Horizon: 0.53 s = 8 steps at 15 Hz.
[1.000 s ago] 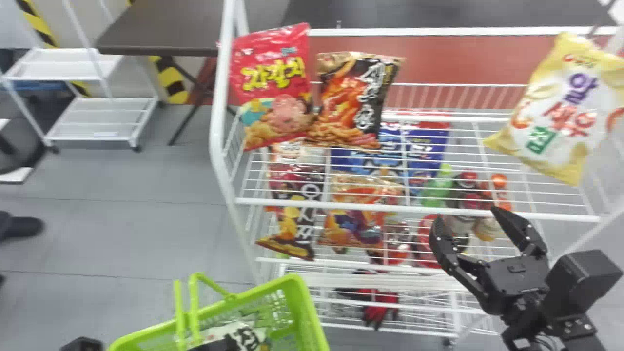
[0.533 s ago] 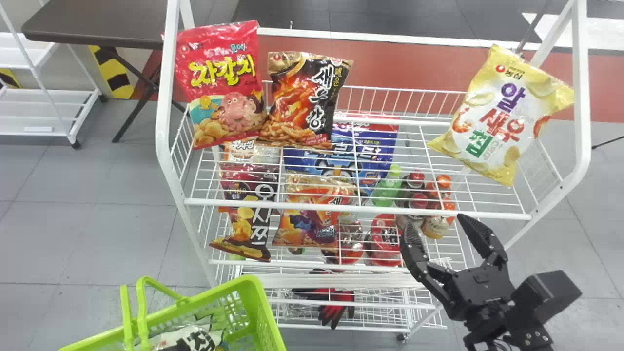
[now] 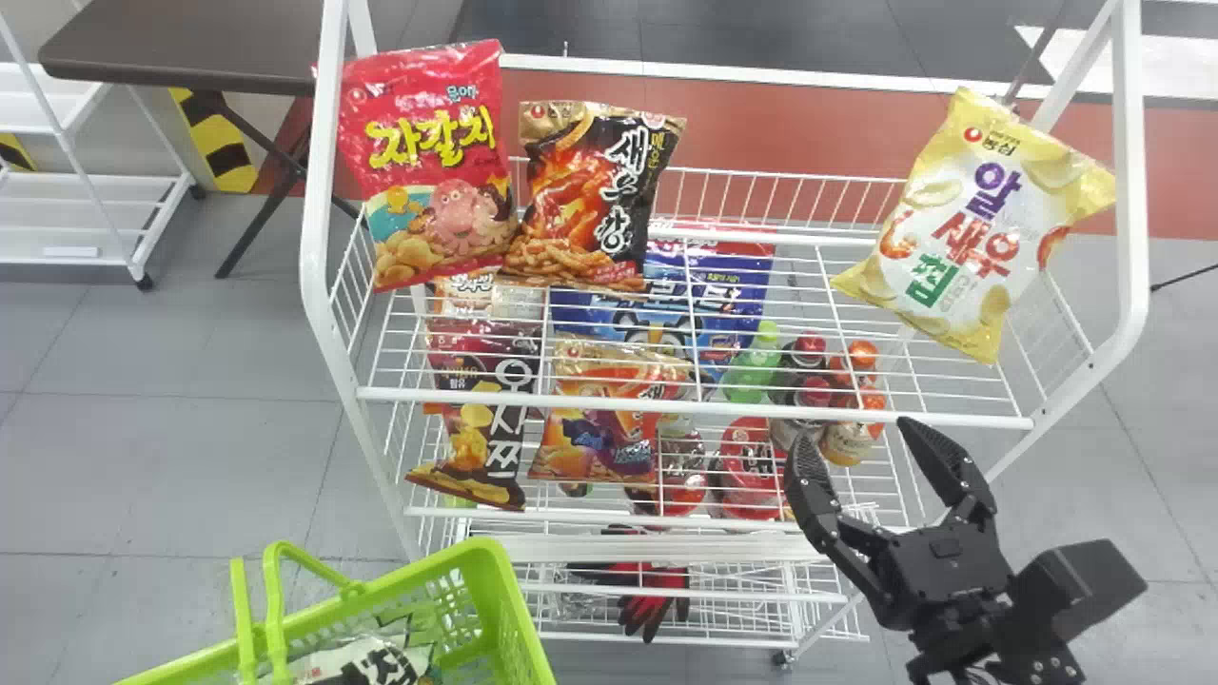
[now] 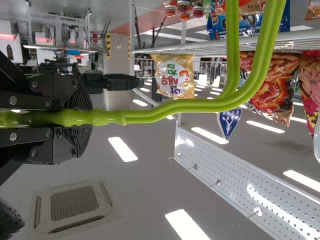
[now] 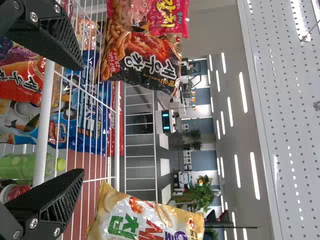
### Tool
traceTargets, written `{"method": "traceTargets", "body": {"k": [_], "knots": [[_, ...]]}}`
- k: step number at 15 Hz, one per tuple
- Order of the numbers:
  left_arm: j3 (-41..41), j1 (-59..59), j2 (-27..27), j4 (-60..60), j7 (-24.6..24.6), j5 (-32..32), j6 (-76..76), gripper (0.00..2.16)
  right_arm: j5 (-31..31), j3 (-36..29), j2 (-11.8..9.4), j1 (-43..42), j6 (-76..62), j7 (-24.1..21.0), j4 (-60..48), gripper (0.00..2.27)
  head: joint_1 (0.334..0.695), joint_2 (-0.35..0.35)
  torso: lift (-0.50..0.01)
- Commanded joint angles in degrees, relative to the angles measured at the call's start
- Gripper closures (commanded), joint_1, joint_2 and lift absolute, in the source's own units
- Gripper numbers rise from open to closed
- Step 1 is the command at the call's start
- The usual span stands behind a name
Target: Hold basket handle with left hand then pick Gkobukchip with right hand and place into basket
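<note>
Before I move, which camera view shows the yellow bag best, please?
The head view, where the yellow bag appears whole, its printed front large. The left wrist view shows its front much smaller; the right wrist view cuts it off at the edge.

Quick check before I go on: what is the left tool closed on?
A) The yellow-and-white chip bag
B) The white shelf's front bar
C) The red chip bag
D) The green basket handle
D: in the left wrist view, the left tool has the green basket handle pinched between its two fingers, with the handle's loop running out beyond them.
</note>
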Motion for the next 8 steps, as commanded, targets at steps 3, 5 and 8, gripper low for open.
{"method": "traceTargets", "body": {"k": [3, 5, 8], "knots": [[0.05, -0.08, -0.02, -0.09, 0.00, -0.02, 0.09, 2.15, -0.02, -0.05, 0.18, 0.11, -1.10, 0.01, 0.33, 0.08, 0.695, -0.084, 0.000], [0.05, -0.08, -0.02, 0.00, 0.00, -0.02, 0.09, 2.15, -0.02, -0.14, 0.18, 0.11, -1.27, 0.01, 0.33, 0.08, 0.695, -0.084, 0.000], [0.05, 0.01, -0.02, 0.00, 0.00, -0.02, 0.09, 2.15, -0.02, -0.14, 0.18, 0.11, -1.45, 0.10, 0.33, 0.08, 0.695, -0.084, 0.000]]}}
